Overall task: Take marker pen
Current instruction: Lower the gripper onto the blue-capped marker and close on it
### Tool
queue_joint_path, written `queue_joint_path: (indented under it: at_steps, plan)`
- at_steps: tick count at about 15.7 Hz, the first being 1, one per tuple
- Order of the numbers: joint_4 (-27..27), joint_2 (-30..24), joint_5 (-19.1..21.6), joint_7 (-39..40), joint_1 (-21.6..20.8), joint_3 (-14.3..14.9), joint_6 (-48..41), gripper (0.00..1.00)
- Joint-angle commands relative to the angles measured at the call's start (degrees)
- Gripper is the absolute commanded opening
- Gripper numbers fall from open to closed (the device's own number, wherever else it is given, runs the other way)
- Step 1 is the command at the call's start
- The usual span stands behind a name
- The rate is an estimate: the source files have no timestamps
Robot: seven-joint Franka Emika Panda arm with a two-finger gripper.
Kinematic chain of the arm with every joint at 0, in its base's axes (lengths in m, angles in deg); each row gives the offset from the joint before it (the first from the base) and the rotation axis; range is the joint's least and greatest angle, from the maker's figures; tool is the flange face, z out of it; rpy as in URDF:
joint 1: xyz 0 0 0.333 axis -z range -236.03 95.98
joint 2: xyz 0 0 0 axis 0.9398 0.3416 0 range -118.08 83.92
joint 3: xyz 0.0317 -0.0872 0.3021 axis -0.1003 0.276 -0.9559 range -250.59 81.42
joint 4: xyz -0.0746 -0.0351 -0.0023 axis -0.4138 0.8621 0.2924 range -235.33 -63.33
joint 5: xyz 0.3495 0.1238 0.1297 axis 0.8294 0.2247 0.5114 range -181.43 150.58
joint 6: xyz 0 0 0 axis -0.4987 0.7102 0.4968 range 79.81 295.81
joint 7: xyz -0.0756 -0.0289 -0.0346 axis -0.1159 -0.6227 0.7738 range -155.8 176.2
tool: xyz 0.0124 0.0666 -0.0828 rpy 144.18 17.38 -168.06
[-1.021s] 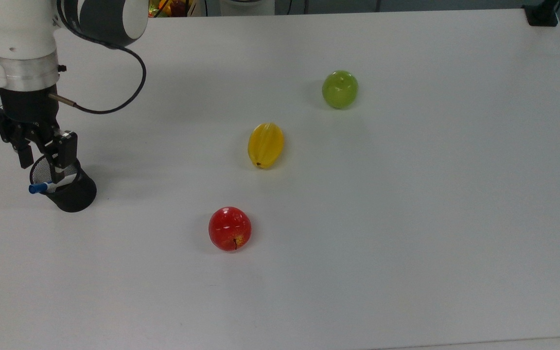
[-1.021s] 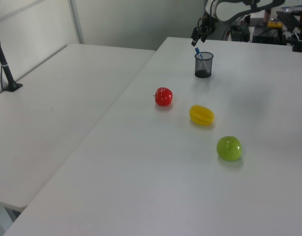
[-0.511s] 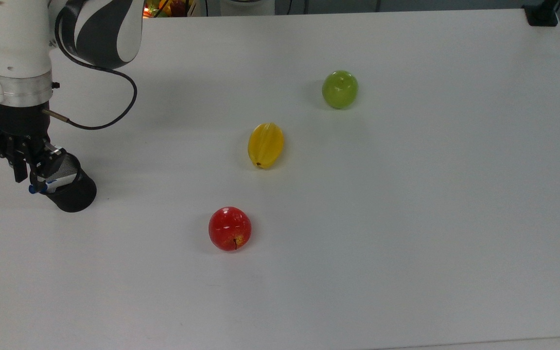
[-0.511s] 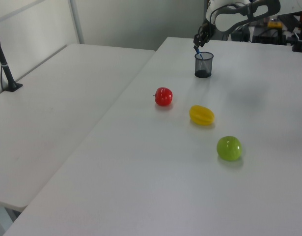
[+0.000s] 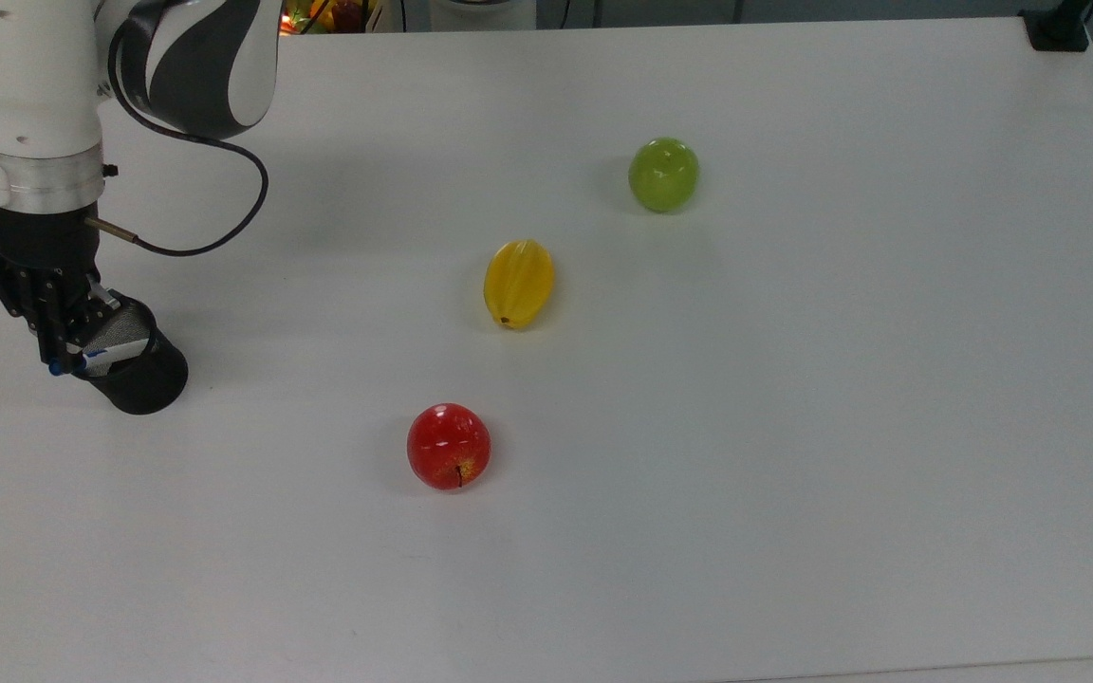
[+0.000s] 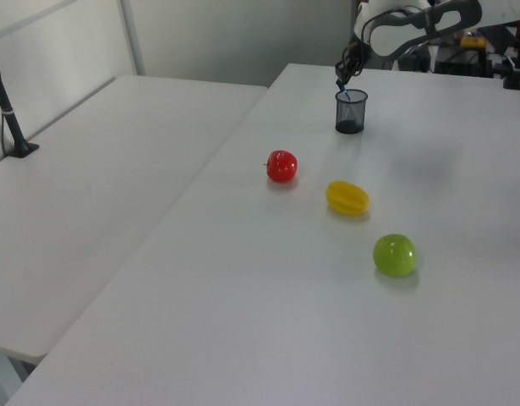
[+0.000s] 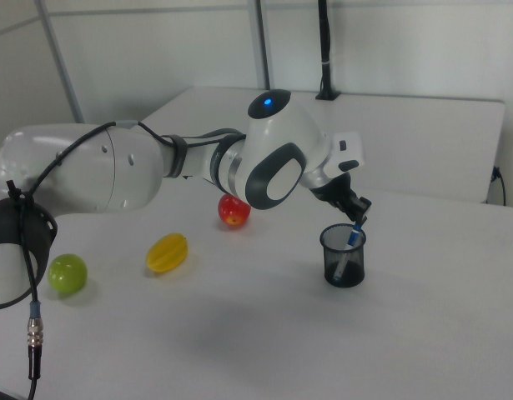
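Top view showed that within the last second the pincer point(image 5: 61, 349) had dropped onto the marker pen point(image 5: 91, 359) standing in the black mesh cup point(image 5: 134, 368) near the counter point(image 5: 793, 427)'s left edge and clenched around its blue cap, so lifting out probably came next.

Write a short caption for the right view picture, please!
Robot gripper reaching the marker pen standing in a black mesh cup, fruit behind.
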Motion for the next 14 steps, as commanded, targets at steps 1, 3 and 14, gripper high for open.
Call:
queue_joint_path:
  at_steps: [1,3,14]
  plan:
    - [1.00,0.61,-0.45,0.95,-0.35,0.67,0.52,0.16]
    - [0.91,0.61,-0.46,1.04,-0.35,0.67,0.52,0.20]
    - [0.64,0.61,-0.46,2.71,-0.26,0.67,0.43,0.21]
